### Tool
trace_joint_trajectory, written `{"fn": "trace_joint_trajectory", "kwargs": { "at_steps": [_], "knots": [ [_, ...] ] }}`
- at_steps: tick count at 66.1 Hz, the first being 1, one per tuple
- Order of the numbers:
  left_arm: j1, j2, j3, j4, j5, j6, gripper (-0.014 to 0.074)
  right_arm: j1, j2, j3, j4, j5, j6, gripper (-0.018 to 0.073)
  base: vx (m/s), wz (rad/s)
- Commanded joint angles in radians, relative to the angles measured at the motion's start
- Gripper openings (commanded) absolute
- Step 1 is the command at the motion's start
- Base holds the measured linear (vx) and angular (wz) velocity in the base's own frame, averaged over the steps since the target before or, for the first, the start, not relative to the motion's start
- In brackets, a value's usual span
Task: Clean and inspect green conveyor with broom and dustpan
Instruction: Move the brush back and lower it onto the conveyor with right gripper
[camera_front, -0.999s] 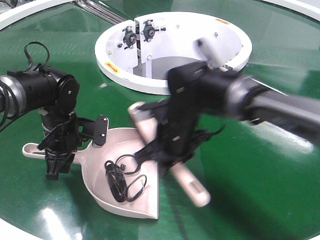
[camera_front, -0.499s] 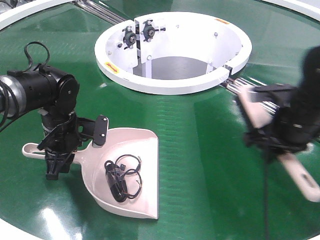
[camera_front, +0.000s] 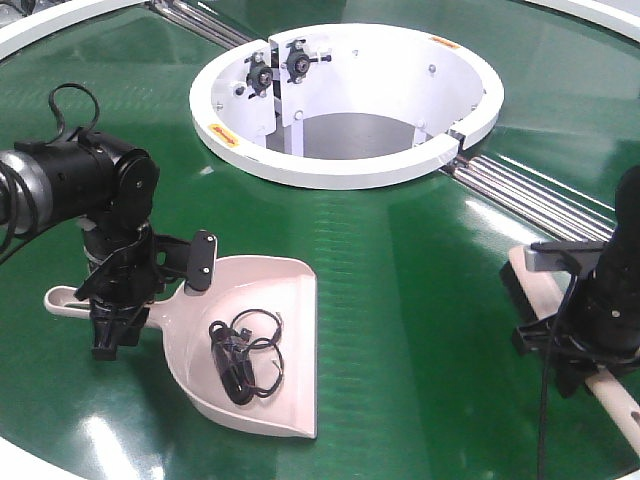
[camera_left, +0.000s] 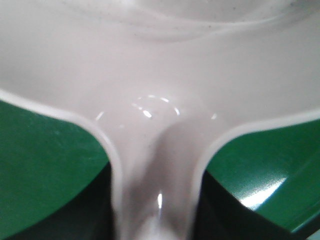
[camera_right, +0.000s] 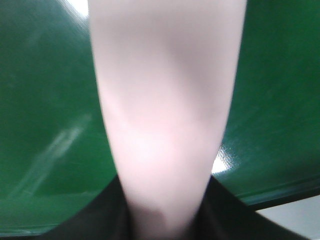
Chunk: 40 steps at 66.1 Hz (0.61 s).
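Note:
The dustpan lies flat on the green conveyor at the front left, with a tangle of black wire inside it. My left gripper is shut on the dustpan's handle, which fills the left wrist view. The broom is at the far right near the belt's front edge, lying low. My right gripper is shut on it. The broom's pale body fills the right wrist view. Its dark bristles show along its left edge in the front view.
The large white ring opening with bearing mounts inside sits at the back centre. Steel roller strips run from it to the right. A white rim curves along the back left.
My right arm has swung the broom from beside the dustpan's mouth to the far right and lowered it towards the belt. The left arm and dustpan have not moved, but the wire has shifted.

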Motion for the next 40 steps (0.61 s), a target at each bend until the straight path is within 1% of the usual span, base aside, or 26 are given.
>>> {"fn": "trace_joint_trajectory", "kwargs": {
  "at_steps": [1, 20, 29, 40],
  "knots": [
    [-0.005, -0.045, -0.024, 0.000, 0.006, -0.019, -0.0007, -0.003, -0.020, -0.010, -0.013, -0.012, -0.020, -0.0005, 0.00, 0.00],
    [-0.005, -0.045, -0.024, 0.000, 0.007, -0.019, -0.0007, -0.003, -0.002, -0.010, -0.001, -0.012, -0.024, 0.0017, 0.00, 0.00],
    [-0.005, -0.045, -0.024, 0.000, 0.007, -0.019, -0.0007, -0.003, -0.002, -0.010, -0.001, -0.024, -0.024, 0.0047, 0.00, 0.00],
    [-0.005, -0.045, -0.024, 0.000, 0.008, -0.019, -0.0007, -0.003, -0.002, -0.010, 0.000, -0.027, -0.024, 0.0104, 0.00, 0.00]
  ]
}}
